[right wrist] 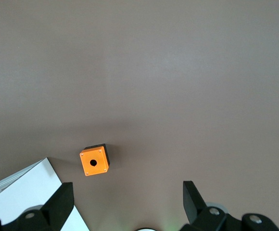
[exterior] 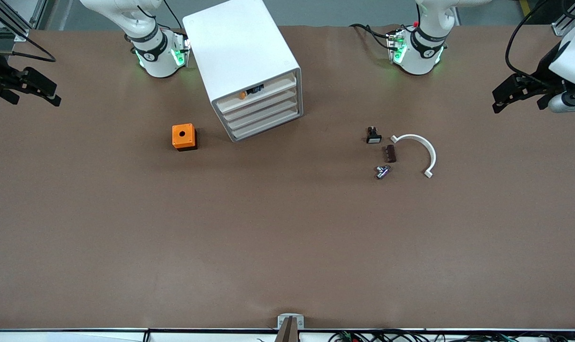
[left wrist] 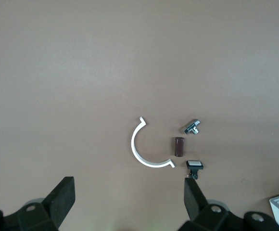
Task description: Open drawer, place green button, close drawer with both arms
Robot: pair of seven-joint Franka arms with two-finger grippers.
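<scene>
The white cabinet stands near the robots' bases, and its corner shows in the right wrist view. Its stacked white tray drawers are all pushed in. The top slot shows orange and black bits. No green-capped button shows in any view. My left gripper hangs open and empty over the left arm's end of the table, its fingers wide apart in the left wrist view. My right gripper hangs open and empty over the right arm's end, also seen in the right wrist view.
An orange cube with a hole sits beside the cabinet. Toward the left arm's end lie a black-and-white switch part, a brown block, a silver part and a white curved clip.
</scene>
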